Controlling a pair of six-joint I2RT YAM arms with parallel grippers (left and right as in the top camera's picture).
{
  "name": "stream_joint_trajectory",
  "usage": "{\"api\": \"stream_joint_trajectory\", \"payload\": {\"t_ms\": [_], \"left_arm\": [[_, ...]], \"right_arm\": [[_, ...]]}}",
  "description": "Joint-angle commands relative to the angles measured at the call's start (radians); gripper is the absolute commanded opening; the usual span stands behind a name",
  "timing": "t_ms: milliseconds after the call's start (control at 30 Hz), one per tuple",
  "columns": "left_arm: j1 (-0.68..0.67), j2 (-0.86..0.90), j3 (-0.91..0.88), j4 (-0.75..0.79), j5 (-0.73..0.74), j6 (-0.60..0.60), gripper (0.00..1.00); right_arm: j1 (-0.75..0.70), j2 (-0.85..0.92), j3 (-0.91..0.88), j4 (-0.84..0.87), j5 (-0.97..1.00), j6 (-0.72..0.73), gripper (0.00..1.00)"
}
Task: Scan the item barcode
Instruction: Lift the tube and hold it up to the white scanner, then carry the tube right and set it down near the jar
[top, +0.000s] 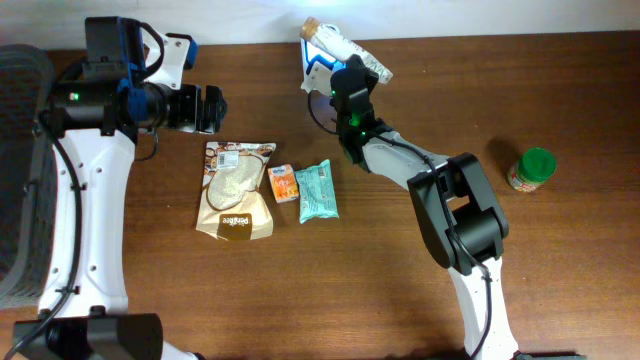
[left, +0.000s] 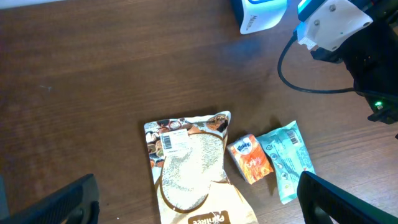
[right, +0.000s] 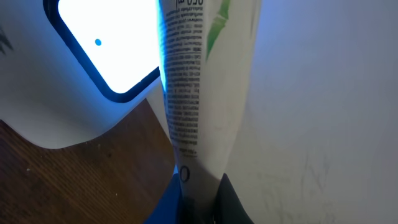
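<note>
White tube (right: 208, 93) is clamped by the right gripper (right: 199, 193), print turned to the glowing scanner (right: 93, 56) for reading; the left gripper (top: 210, 108) is seen spread, empty.

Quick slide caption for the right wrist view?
Right pincer shut on a white item, its fine print beside the glowing scanner window.

I'm seeing the left arm (top: 90, 215) showing long white links, black joint housings and blue trim near the wrist. A left LED (top: 73, 97) is glowing green, and a black cable (top: 66, 225) is running along the link. The left gripper (top: 212, 108) is reading black, its fingers (left: 68, 202) flat and dark. The right arm (top: 462, 215) is showing chunky black housings, a white lower link, a green right LED (top: 352, 125) and a black cable loop (top: 318, 112).
</note>
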Motion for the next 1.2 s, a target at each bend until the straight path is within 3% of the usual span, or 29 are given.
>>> {"api": "stream_joint_trajectory", "payload": {"t_ms": [0,300,500,700,867,1167], "left_arm": [[0.003,0.003,0.003,-0.001,0.003,0.016,0.99],[0.003,0.003,0.003,-0.001,0.003,0.016,0.99],[0.003,0.003,0.003,-0.001,0.003,0.016,0.99],[0.003,0.003,0.003,-0.001,0.003,0.016,0.99],[0.003,0.003,0.003,-0.001,0.003,0.016,0.99],[0.003,0.003,0.003,-0.001,0.003,0.016,0.99]], "right_arm": [[0.01,-0.021,0.031,0.029,0.0,0.024,0.04],[0.032,-0.023,0.031,0.029,-0.012,0.056,0.04],[0.055,-0.117,0.031,-0.024,0.001,0.301,0.04],[0.055,-0.325,0.031,-0.286,-0.076,0.606,0.04],[0.054,-0.529,0.031,-0.6,-0.18,0.901,0.04],[0.042,-0.783,0.031,-1.379,-0.196,1.388,0.04]]}}
